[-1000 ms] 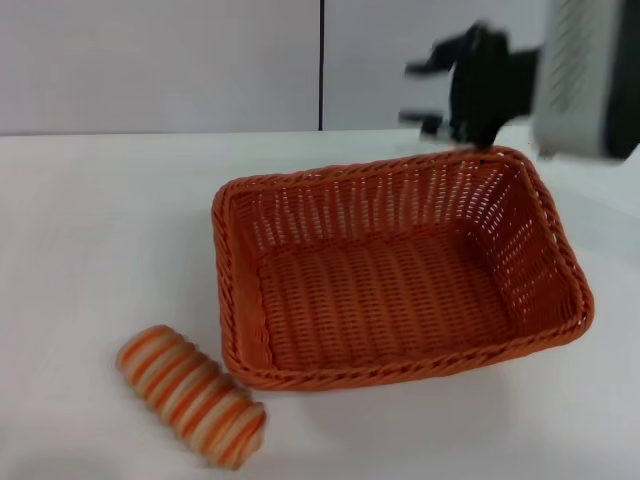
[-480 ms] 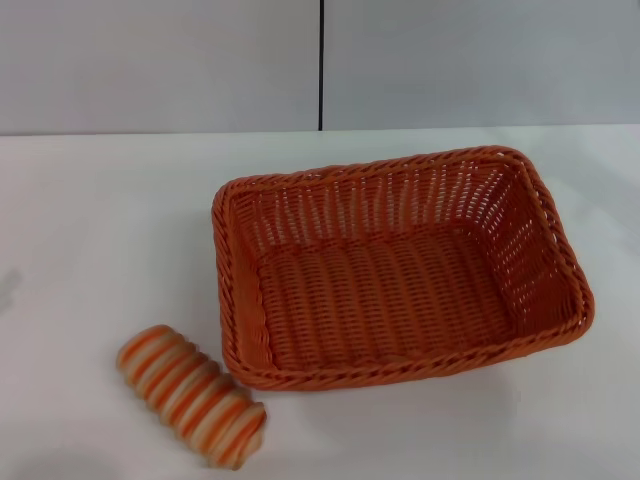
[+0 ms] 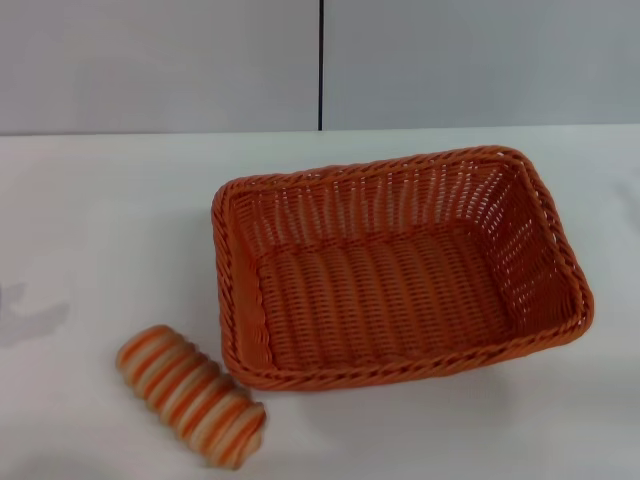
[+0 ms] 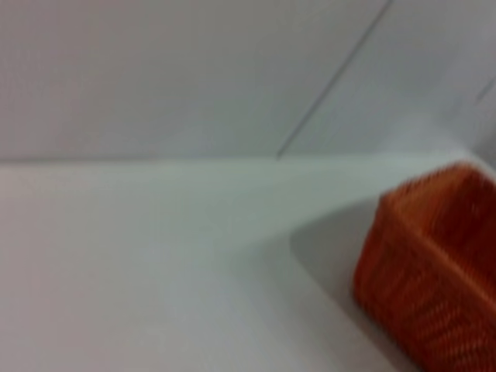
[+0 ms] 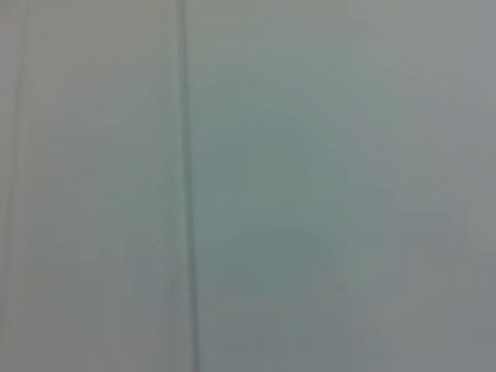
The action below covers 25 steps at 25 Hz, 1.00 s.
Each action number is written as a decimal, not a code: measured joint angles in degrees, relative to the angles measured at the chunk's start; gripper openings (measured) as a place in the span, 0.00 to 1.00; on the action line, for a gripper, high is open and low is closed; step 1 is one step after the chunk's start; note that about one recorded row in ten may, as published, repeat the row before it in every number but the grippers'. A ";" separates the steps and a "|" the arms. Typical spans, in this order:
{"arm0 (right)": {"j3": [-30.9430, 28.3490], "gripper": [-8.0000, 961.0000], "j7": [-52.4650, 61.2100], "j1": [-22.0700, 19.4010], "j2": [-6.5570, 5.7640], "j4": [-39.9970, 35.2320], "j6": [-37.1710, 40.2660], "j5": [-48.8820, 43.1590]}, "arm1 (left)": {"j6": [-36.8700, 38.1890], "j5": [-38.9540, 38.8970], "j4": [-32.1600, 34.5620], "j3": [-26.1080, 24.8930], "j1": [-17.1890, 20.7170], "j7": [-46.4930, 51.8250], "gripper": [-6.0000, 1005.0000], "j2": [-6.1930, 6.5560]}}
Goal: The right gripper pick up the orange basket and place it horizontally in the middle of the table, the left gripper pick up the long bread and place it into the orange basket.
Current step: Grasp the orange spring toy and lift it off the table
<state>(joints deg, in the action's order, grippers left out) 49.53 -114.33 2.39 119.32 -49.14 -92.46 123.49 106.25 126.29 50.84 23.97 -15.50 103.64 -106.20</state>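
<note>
Long bread (image 3: 190, 396) beside orange basket (image 3: 400, 365) front-left rim.

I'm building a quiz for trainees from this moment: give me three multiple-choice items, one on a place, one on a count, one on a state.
1. Where does the bread lie?
A. inside the basket
B. on the table, off the basket's near left corner
C. behind the basket

2. How many baskets are on the table?
A. one
B. two
C. three

3. What is the basket's state?
A. tipped on its side
B. upright and empty
C. upright with the bread inside

Answers:
1 B: the head view shows the bread on the white top just outside that corner.
2 A: only one orange basket shows.
3 B: its woven floor is bare and its opening faces up.

Neither gripper is in view.
</note>
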 joint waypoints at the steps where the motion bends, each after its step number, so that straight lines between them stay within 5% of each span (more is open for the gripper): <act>1: -1.64 0.46 -0.90 0.18 -0.07 2.67 -1.55 0.05 | 0.12 1.87 0.80 0.04 -1.00 0.66 0.80 -0.29; 7: -6.63 0.46 -5.16 -0.29 -0.27 12.13 -5.00 -0.07 | -0.90 12.38 2.33 0.14 -6.94 2.40 0.80 -3.00; 9: -7.49 0.46 -5.86 -0.46 -0.30 14.09 -5.24 -0.09 | -2.71 18.00 2.44 2.00 -9.82 2.20 0.80 -5.82; 14: -9.01 0.46 -7.46 -0.70 -0.53 16.86 -5.35 -0.62 | -5.28 21.83 2.05 7.47 -11.06 2.47 0.80 -8.60; 25: -9.51 0.46 -7.82 -0.87 -0.57 17.67 -5.55 -0.80 | -4.67 21.31 0.58 8.14 -9.92 2.35 0.80 -10.60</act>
<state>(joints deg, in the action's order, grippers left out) 40.02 -122.16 1.53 118.74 -31.47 -98.01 122.69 101.58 147.60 51.41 32.12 -25.42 106.00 -116.80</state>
